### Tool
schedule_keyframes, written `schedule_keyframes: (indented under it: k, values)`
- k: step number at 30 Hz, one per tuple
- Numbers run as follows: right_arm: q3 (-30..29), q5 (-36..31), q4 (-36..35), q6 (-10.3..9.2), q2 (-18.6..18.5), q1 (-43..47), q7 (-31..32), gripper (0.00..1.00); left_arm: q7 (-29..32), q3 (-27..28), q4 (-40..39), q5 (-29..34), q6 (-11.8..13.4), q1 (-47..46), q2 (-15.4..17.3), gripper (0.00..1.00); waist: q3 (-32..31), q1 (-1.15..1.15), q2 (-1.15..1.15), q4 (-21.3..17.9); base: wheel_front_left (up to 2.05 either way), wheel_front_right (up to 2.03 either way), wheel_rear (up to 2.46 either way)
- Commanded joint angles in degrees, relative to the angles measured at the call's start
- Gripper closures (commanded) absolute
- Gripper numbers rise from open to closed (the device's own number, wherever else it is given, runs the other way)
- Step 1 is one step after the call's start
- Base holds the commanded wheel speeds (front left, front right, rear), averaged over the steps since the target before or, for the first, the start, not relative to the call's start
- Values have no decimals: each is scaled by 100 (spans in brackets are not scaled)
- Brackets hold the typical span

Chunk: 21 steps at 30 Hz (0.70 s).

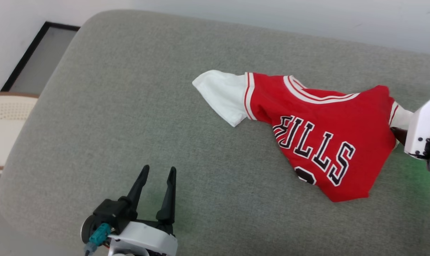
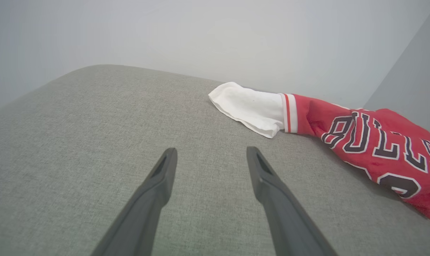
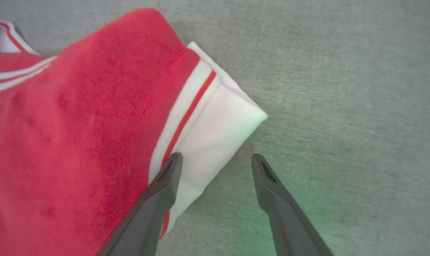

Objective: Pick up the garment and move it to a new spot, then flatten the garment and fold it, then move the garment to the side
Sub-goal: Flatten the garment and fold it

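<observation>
Found garment (image 1: 318, 135) rumpled on cushion (image 1: 129, 106), right side. Saw left gripper (image 1: 158, 168) spread, empty, well apart; right gripper (image 3: 216, 156) spread astride sleeve (image 3: 215, 131) edge, clamping nothing. Judged flattening, folding, moving aside not yet done.

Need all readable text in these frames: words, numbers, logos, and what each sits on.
"BULLS": black letters with white outline on the red garment; it reads upright, slanting down to the right, in the head view.
The number below that word is partly folded under, so it is unreadable.
No other text is visible.
</observation>
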Motion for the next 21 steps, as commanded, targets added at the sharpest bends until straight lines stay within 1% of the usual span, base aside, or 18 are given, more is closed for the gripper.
schedule_keyframes:
  k: [1,2,3,4,8,12,14,18,21]
  values:
    - [-101,-84,126,22,101,-131,-16,0,0,29,12,107,-35,-76,-33,0,158,0,0,159,0,0,0]
    - [-135,-170,206,22,124,-173,-24,14,0,44,4,111,-55,-97,-54,0,183,0,0,183,0,0,0]
    - [-143,-232,258,22,143,-217,-48,58,0,57,3,105,-66,-110,-77,0,204,0,0,209,0,0,0]
    - [-147,-265,310,22,180,-254,-78,100,-1,58,7,123,-78,-123,-95,0,218,0,0,231,0,0,0]
    - [-137,-345,417,22,263,-315,-177,100,-1,113,43,163,-109,-126,-124,0,223,0,0,270,0,0,0]
    - [183,-392,175,22,220,-343,-436,100,-1,146,55,156,-122,-89,-136,0,175,0,0,274,0,0,0]
    - [299,-254,8,22,264,-325,-503,100,-1,129,41,91,-130,-51,-137,0,155,0,0,267,0,0,0]
    - [996,-188,-552,22,198,-224,-422,100,-1,84,34,-12,-137,-15,-138,0,149,0,0,248,0,0,0]
    - [1657,-121,-1102,22,146,-170,-367,100,-1,55,51,-59,-139,-14,-138,0,170,0,0,241,0,0,0]
